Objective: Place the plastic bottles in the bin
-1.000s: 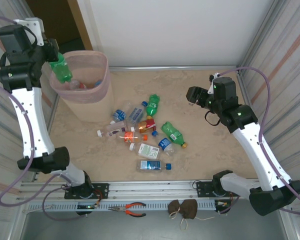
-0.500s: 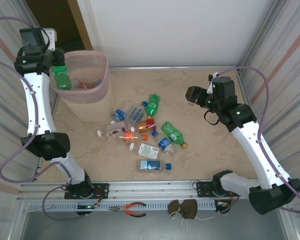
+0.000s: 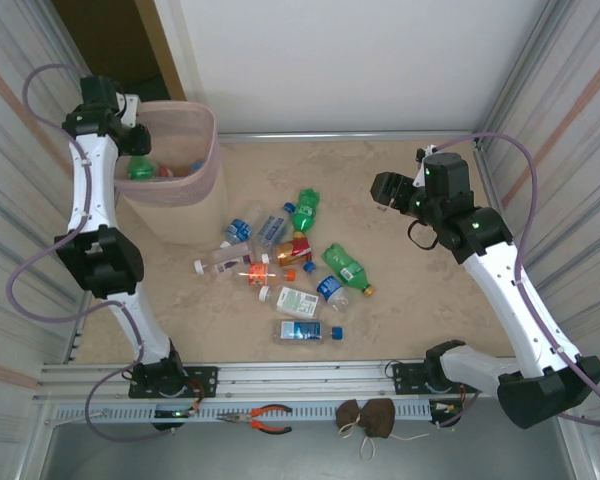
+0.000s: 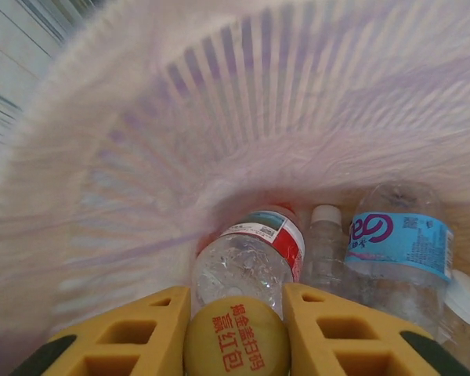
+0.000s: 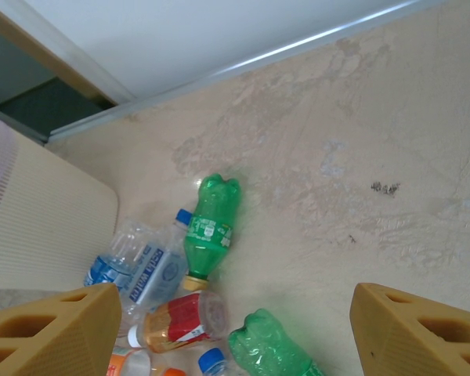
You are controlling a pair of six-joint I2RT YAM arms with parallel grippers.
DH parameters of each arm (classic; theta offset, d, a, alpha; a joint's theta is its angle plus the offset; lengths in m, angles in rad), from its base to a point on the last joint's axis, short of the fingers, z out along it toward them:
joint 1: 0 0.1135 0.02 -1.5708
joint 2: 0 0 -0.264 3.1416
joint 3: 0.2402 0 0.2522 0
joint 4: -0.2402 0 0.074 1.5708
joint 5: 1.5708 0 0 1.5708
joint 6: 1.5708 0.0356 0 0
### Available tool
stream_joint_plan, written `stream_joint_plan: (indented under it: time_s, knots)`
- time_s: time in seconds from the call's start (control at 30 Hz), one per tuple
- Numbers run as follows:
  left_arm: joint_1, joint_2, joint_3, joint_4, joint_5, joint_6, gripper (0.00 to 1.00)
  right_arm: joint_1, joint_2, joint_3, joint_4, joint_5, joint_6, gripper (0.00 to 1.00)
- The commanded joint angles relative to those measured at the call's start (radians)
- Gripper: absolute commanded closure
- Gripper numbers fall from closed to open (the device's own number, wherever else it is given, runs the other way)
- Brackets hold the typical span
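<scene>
Left jaws inside bin (image 3: 195, 205), narrow round green bottle (image 3: 140, 168) at its yellow cap (image 4: 235, 345) (gripped or loose: cannot tell). Right jaws wide, empty. Other bottles (image 3: 305, 210) on worktop (image 3: 410, 310): likely light, slick, crushable; take mid-body.

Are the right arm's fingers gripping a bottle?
No: the right fingers stand wide apart with nothing between them, and the bottles lie on the table below.

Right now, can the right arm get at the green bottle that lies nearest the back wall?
Probably yes. The right gripper hangs open above the table, and the green bottle lies at the pile's far edge with nothing on top.
</scene>
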Motion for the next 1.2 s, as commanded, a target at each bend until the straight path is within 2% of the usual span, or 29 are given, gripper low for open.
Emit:
stream_joint_plan:
  time_s: [0.0, 0.17, 0.37, 0.5, 0.73, 0.93, 1.17]
  knots:
    - [0.006, -0.012, 0.018, -0.023, 0.024, -0.008, 0.60, -0.003, -0.002, -0.003, 0.002, -0.012, -0.018, 0.24]
    - [0.007, -0.040, 0.020, -0.018, 0.057, -0.031, 0.50, 0.008, 0.001, 0.008, -0.010, -0.032, -0.051, 0.24]
    - [0.006, -0.088, 0.012, -0.020, 0.131, -0.061, 0.47, 0.063, 0.003, 0.018, -0.016, -0.040, -0.116, 0.23]
    - [0.007, -0.133, -0.015, -0.025, 0.209, -0.091, 0.47, 0.124, 0.019, 0.031, -0.028, -0.107, -0.211, 0.23]
    - [-0.004, -0.293, -0.213, 0.043, 0.378, -0.166, 0.46, 0.245, 0.054, 0.011, -0.085, -0.258, -0.448, 0.23]
    - [-0.005, -0.441, -0.398, 0.160, 0.508, -0.203, 0.46, 0.398, 0.069, -0.102, -0.128, -0.225, -0.687, 0.22]
    - [-0.005, -0.553, -0.568, 0.277, 0.556, -0.231, 0.46, 0.582, 0.104, -0.237, -0.157, -0.182, -0.904, 0.22]
